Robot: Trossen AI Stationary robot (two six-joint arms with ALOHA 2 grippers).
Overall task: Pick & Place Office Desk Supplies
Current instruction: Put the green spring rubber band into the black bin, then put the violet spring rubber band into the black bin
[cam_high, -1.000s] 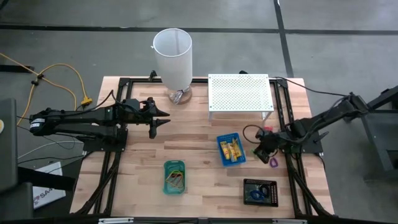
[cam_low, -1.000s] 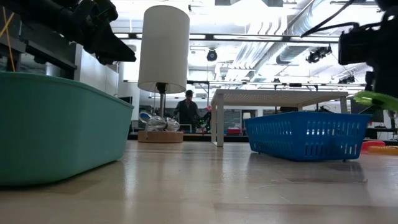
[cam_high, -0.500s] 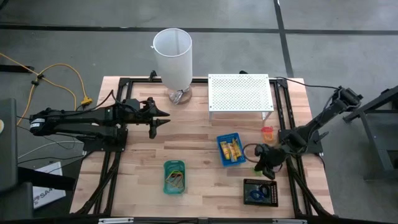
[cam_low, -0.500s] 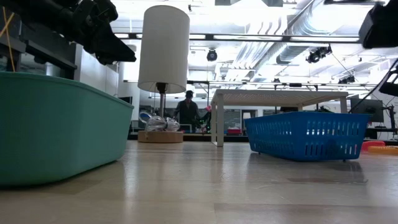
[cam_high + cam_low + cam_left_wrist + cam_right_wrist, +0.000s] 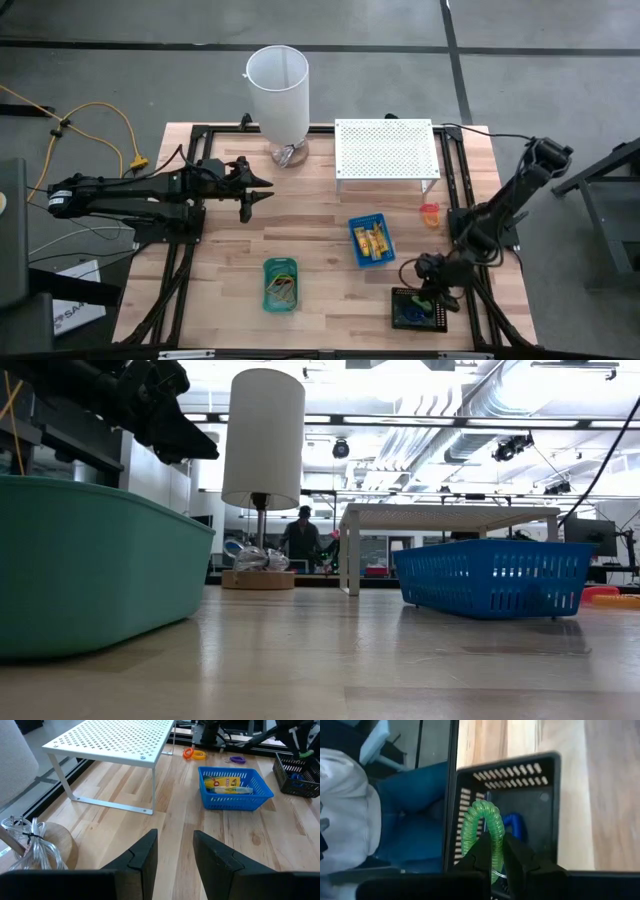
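My right gripper (image 5: 432, 290) hangs over the black tray (image 5: 419, 309) near the table's near right corner, shut on a green coiled loop (image 5: 481, 822). A blue item (image 5: 515, 823) lies inside that tray. My left gripper (image 5: 250, 190) hovers open above the table's far left part, beside the white cylinder (image 5: 278, 85). The blue tray (image 5: 371, 241) holds yellow packets (image 5: 226, 782). The green tray (image 5: 281, 284) holds rubber bands. Orange and yellow loops (image 5: 430, 213) and a purple clip (image 5: 237, 759) lie on the wood. My right gripper pinches the green coiled loop between its two fingers at one side of the coil (image 5: 495, 839), coming from above and pointing down. The rest of the loop arches out past the fingertips (image 5: 482, 851) over the black tray's inside (image 5: 540, 815). Whether it touches the tray, I cannot tell.
A white perforated stand (image 5: 386, 148) sits at the far edge, right of the white cylinder. A person in jeans and a white top (image 5: 355, 805) is beside the table's near right edge. Bare wood (image 5: 320, 220) lies between the trays.
My right gripper has travelled toward the table's near edge, from beside the blue tray to above the black tray, carrying the green coiled loop with it. It has dropped out of the low view. The left arm has kept still.
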